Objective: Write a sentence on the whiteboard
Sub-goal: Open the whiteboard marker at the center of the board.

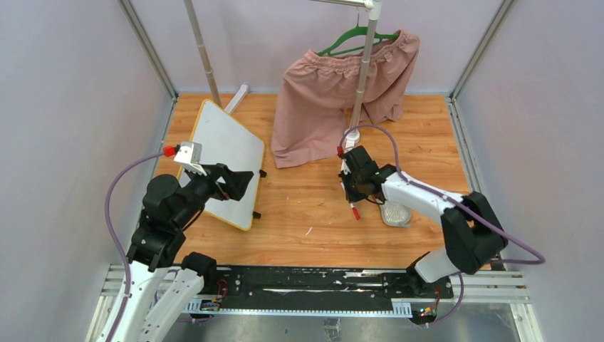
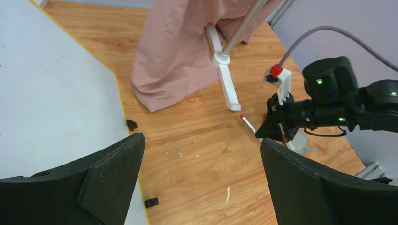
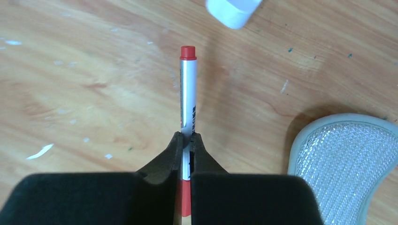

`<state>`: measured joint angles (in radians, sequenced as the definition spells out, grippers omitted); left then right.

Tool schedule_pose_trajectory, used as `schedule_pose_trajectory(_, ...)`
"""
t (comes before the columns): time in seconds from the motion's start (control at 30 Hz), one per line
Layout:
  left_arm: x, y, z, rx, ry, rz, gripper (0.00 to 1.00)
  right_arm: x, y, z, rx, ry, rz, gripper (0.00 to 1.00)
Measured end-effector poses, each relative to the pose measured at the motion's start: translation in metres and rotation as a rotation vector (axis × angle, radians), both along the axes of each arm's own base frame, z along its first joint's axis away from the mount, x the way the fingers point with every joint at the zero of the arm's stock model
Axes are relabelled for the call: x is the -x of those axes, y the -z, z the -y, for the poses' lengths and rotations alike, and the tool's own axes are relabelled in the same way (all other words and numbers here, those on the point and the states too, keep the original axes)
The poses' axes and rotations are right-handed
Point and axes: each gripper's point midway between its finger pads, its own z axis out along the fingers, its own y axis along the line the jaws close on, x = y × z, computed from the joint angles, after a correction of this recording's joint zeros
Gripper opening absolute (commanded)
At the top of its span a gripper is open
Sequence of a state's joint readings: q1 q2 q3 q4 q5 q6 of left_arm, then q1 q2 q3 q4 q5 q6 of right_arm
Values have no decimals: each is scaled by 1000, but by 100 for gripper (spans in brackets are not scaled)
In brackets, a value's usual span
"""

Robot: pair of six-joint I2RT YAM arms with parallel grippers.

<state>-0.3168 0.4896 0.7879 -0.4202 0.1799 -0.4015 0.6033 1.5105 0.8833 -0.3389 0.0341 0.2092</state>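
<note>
The whiteboard [image 1: 222, 153] with a yellow frame and black feet lies tilted on the left of the wooden table; it also fills the left of the left wrist view [image 2: 47, 93]. Its white surface shows no red writing; the sentence is not in view. My left gripper [image 1: 238, 184] is open and empty over the board's right edge, with its fingers [image 2: 112, 178] spread wide. My right gripper [image 1: 352, 189] is shut on a silver marker [image 3: 187, 93] with red ends. It holds the marker low over the table centre. The marker [image 2: 248, 123] also shows in the left wrist view.
Pink shorts [image 1: 335, 92] hang on a green hanger from a white rack pole [image 1: 363, 71]; the hem rests on the table. The rack foot [image 2: 225, 79] lies beside the marker. A grey mesh-topped piece [image 1: 395, 212] sits just right of my right gripper. Another pole [image 1: 203, 53] stands behind the board.
</note>
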Motion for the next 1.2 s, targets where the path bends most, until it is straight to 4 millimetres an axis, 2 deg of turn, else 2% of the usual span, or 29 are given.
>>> schedule_pose_trajectory(0.1,1,0,1,11,1,-4,100,7,-25,-10,-63,-23,39,0)
schedule_pose_trajectory(0.23,2,4,3,35,8,-18,100,19,-73,-22,-197,-53,113,0)
schedule_pose_trajectory(0.47,-3,11,20,169,53,-29,100,37,-181,-42,-542,-88,322,0)
schedule_pose_trajectory(0.63,-8,6,39,303,128,-33,100,44,-263,-57,-858,-102,506,0)
schedule_pose_trajectory(0.7,-11,0,52,335,192,-43,100,45,-283,-63,-965,-104,549,0)
schedule_pose_trajectory(0.77,-10,-5,67,346,258,-59,99,46,-297,-69,-1052,-106,576,0)
schedule_pose_trajectory(0.9,-1,-17,99,357,391,-74,98,46,-311,-85,-1183,-98,589,0)
schedule_pose_trajectory(1.0,8,-34,112,378,457,-50,96,46,-323,-94,-1261,-93,601,0)
schedule_pose_trajectory(1.2,9,-62,120,411,507,-4,92,49,-355,-102,-1417,-84,635,0)
